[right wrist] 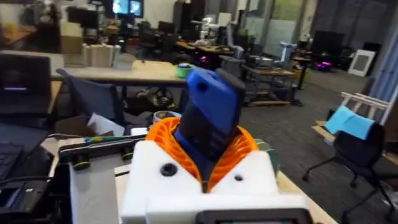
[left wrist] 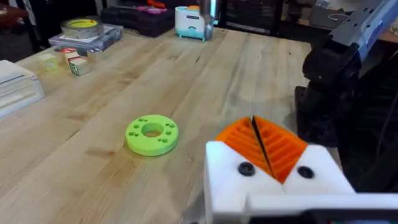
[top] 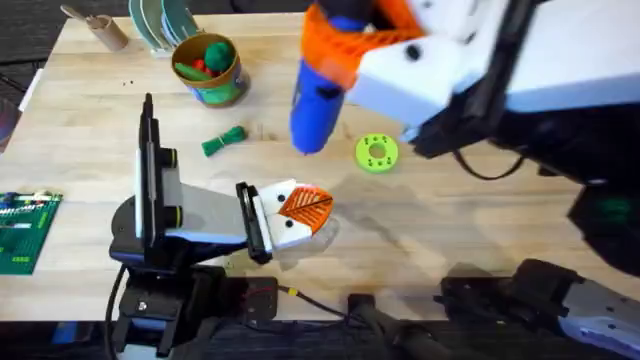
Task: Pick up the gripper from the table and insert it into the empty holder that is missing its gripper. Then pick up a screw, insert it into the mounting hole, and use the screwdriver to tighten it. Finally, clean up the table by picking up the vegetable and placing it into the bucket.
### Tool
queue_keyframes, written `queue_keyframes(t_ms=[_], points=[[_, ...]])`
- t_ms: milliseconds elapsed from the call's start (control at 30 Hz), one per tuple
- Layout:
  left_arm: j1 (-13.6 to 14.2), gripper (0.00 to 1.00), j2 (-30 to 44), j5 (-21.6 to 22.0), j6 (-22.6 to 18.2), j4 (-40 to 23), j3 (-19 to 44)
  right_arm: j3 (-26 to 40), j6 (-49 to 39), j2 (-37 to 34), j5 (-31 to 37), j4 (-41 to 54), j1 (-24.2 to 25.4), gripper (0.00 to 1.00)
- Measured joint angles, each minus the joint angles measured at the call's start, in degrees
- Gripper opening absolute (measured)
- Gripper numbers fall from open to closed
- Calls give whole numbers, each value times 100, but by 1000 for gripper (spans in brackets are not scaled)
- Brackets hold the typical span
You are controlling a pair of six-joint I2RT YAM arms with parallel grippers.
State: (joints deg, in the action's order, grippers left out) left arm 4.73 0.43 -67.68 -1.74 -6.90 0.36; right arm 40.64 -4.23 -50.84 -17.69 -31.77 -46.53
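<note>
One thick blue screwdriver (top: 318,105) hangs above the table (top: 450,230), clamped between the right gripper's (top: 345,45) orange pads, its lower end hovering left of the green disc (top: 376,153). From the right wrist, the screwdriver (right wrist: 208,118) sticks out past the right gripper (right wrist: 205,158). Nearer and left, the left gripper (left wrist: 264,149) rests with pads pressed together. Farther left lies the vegetable (top: 223,140), just near of the bucket (top: 208,68).

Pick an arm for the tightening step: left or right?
Right. The right gripper is shut on the screwdriver, raised above the table. The left gripper is shut, empty, low beside the green disc.
</note>
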Motion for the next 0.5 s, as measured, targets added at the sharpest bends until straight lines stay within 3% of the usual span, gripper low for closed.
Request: queue_keyframes(t_ms=[200, 500], points=[[0, 16, -2, 17, 3, 0, 0, 0, 23, -600, -128, -553, -466, 30], [0, 16, -2, 159, 26, 24, 0, 0, 24, -764, -297, -530, -522, 30]])
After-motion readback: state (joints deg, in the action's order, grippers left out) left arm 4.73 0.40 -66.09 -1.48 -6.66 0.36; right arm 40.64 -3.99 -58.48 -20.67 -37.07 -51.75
